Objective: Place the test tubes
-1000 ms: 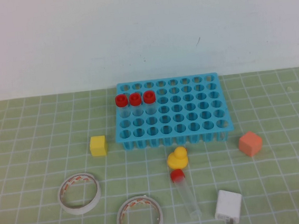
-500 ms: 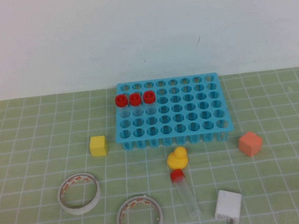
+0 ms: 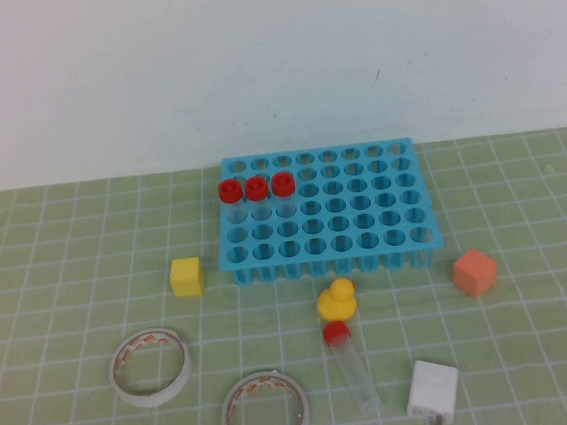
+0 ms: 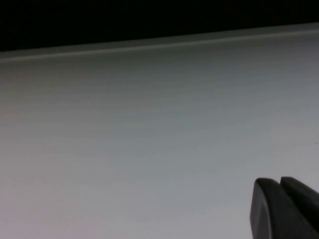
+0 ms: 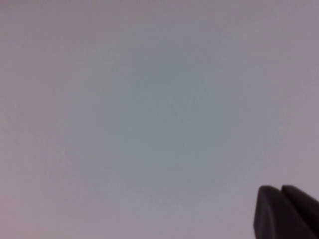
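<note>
A blue test-tube rack [image 3: 366,237] stands at the middle of the green gridded mat. Three red-capped tubes [image 3: 257,197] stand upright in a row in its left part. A fourth red-capped tube [image 3: 349,365] lies flat on the mat in front of the rack, its cap beside a yellow duck. Neither arm shows in the high view. My left gripper [image 4: 279,183] is shut with nothing in it and faces a plain pale surface. In its wrist view my right gripper [image 5: 280,190] also stands shut and empty before a blank pale surface.
A yellow rubber duck [image 3: 337,300] sits just before the rack. A yellow cube [image 3: 186,277] lies left of the rack, an orange cube [image 3: 474,272] to its right. Two tape rolls [image 3: 151,366] [image 3: 266,411] and a white charger [image 3: 432,392] lie near the front edge.
</note>
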Controlling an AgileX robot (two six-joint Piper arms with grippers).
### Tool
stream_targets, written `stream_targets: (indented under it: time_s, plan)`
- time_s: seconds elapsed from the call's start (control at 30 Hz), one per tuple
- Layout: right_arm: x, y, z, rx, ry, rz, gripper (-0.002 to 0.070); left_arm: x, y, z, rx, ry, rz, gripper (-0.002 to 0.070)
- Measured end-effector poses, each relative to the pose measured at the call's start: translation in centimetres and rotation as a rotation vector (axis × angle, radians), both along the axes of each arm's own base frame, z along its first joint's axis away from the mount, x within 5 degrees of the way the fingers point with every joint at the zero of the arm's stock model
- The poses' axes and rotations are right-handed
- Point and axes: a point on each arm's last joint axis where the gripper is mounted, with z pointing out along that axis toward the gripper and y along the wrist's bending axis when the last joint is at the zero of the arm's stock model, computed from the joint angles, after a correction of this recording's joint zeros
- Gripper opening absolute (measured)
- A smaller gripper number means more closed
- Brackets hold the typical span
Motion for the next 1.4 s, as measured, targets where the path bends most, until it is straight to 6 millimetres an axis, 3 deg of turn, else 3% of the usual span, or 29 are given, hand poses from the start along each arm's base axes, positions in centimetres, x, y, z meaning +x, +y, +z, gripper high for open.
stream_targets:
  time_s: [0.27, 0.4, 0.6, 0.73, 0.83, 0.93, 1.17, 1.4]
  plan:
    - [-0.4, 0.2, 0.4, 0.049, -0.054, 0.066, -0.0001, 0.0, 0.0, 0.1, -0.036, -0.011, -0.1, -0.0001]
    - [-0.2, 0.2, 1.0, -0.008, -0.006, 0.019, -0.0001, 0.3, -0.2, 2.6, -0.032, 0.112, -0.145, -0.0001]
    - [-0.8, 0.0, 5.3, -0.113, 0.12, -0.104, -0.0001, 0.2, -0.9, 7.6, 0.072, 0.439, -0.105, -0.0001]
    - [0.0, -0.5, 8.7, -0.134, 0.232, -0.172, -0.0001, 0.9, -0.9, 9.1, 0.074, 0.631, -0.092, -0.0001]
    - [1.7, -1.1, 10.2, -0.099, 0.37, -0.198, -0.0001, 2.7, -0.8, 8.6, 0.05, 0.807, -0.106, -0.0001]
    - [4.1, -1.8, 10.3, -0.065, 0.538, -0.222, -0.0001, 4.7, -0.8, 7.0, 0.005, 1.039, -0.13, -0.0001]
    - [8.4, -2.6, 7.3, -0.043, 0.842, -0.244, -0.0001, 7.6, -0.7, 3.5, -0.037, 1.476, -0.11, -0.0001]
    - [10.7, -2.9, 5.2, -0.034, 0.981, -0.237, -0.0001, 8.4, -0.7, 2.4, -0.037, 1.604, -0.087, -0.0001]
